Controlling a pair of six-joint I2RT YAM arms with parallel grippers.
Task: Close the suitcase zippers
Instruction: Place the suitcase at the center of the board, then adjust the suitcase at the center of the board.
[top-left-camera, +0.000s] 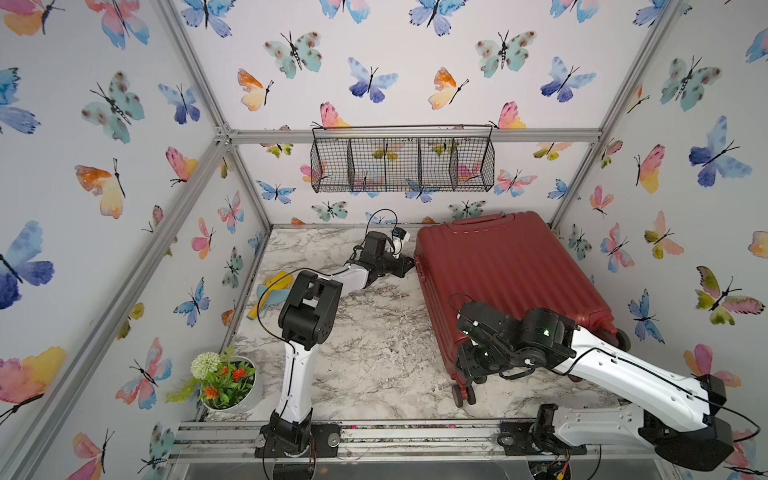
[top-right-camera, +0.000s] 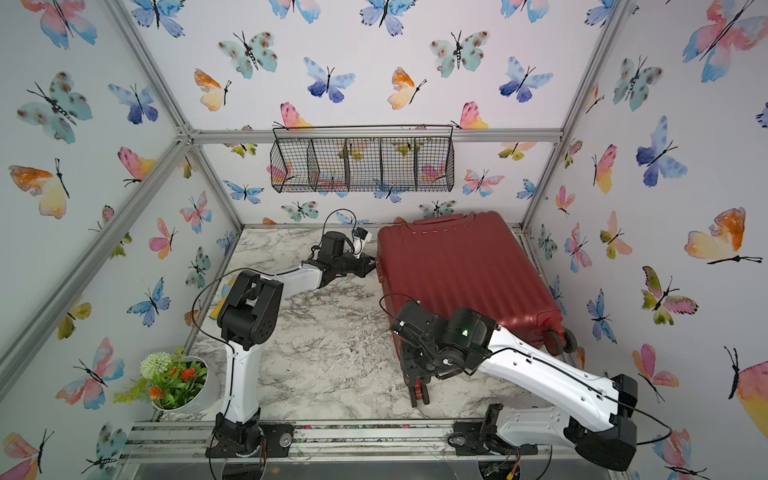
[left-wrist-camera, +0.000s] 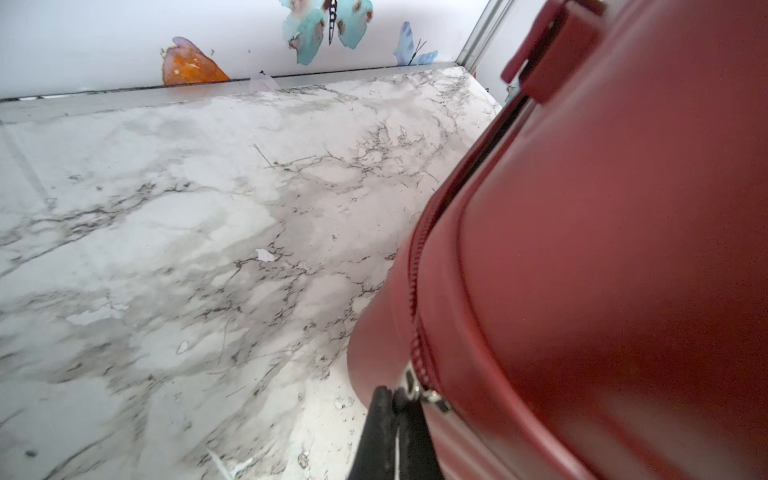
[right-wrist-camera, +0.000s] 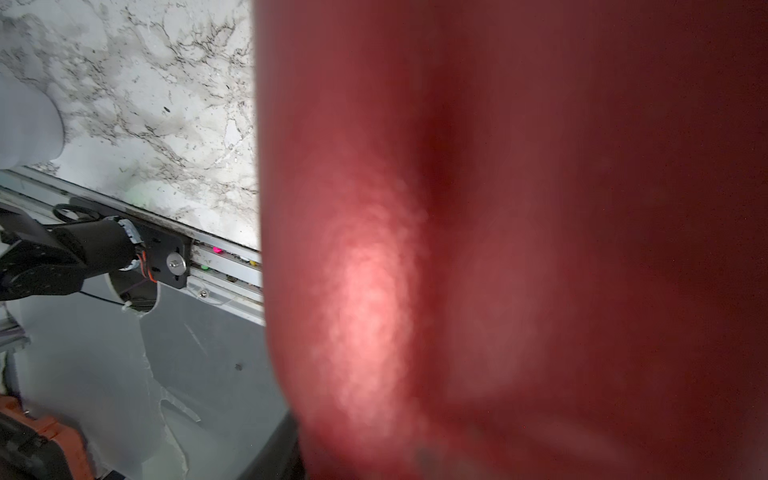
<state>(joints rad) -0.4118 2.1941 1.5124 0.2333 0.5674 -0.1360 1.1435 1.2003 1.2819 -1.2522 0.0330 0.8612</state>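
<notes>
The left tool (left-wrist-camera: 395, 397) has its two black fingers pressed together on the small silver zipper pull (left-wrist-camera: 415, 388). The pull sits on the rounded corner of the suitcase (left-wrist-camera: 602, 270). From there the dark red zipper track (left-wrist-camera: 417, 291) runs along the seam. Farther along, the seam shows a dark gap between the two shell halves. In both top views this tool (top-left-camera: 409, 266) reaches the case's left edge, toward the back of the counter (top-left-camera: 365, 353).

The right tool (top-left-camera: 468, 368) is at the near left corner of the case, just above a double wheel (top-left-camera: 463, 395). Its own arm hides its fingers in the top views, and the right wrist view shows mostly blurred red shell, but there it can be faintly seen that they are apart.

The suitcase (top-left-camera: 511, 266) lies flat on the right half of the counter, ribbed shell up, with its wheels toward the arm bases and its handle toward the back wall.

A black wire basket (top-left-camera: 403, 166) hangs on the back wall. A potted plant (top-left-camera: 224, 382) stands at the near left corner.
</notes>
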